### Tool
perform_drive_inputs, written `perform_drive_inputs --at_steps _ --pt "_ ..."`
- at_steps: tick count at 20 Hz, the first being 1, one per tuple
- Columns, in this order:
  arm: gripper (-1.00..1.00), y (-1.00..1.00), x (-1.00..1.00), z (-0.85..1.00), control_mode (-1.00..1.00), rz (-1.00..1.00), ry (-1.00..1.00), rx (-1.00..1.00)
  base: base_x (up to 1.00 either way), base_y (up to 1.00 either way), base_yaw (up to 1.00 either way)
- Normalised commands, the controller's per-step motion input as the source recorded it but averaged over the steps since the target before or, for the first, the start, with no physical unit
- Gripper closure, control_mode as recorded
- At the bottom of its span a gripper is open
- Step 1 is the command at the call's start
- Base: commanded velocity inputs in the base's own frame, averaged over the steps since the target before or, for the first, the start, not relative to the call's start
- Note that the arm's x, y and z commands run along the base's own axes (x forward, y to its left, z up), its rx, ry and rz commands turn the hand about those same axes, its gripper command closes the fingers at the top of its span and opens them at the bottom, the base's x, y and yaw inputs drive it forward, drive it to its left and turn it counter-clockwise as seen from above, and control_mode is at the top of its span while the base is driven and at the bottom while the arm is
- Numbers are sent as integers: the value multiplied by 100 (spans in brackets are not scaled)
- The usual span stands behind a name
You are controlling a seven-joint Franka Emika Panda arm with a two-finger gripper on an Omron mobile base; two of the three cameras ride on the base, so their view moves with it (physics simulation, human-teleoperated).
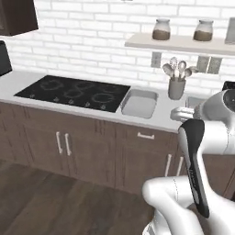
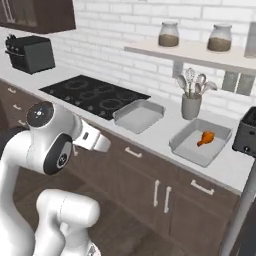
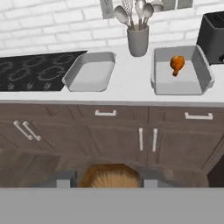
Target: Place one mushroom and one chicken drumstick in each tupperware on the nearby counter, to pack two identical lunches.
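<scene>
Mushroom, tan and ribbed [image 3: 110,177], sits clamped between my gripper [image 3: 105,179] at bottom centre; orange chicken drumstick [image 3: 177,64] lies in the upper-right shallow grey tupperware tray [image 3: 203,70]; its twin [image 3: 89,72] is upper centre-left on the pale counter [image 3: 127,89].

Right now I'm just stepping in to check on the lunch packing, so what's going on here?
The robot arm is holding a brown ribbed thing, apparently a mushroom, in its pincer, back from the counter and facing it. Of the two tupperware trays, the right one already holds a chicken drumstick; the left one, beside the stovetop, holds nothing yet.
</scene>
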Motion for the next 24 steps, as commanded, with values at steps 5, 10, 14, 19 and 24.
perform_drive_inputs --at_steps 5,10,14,19,24 --pt "100 0 0 0 100 0 0 0 59 37 -89" --pt "100 0 0 0 100 0 0 0 64 2 -83" --pt "100 0 0 0 100 0 0 0 62 -53 -39" --pt "100 0 0 0 100 0 0 0 86 0 -4" --pt "100 0 0 0 100 0 0 0 100 21 -6"
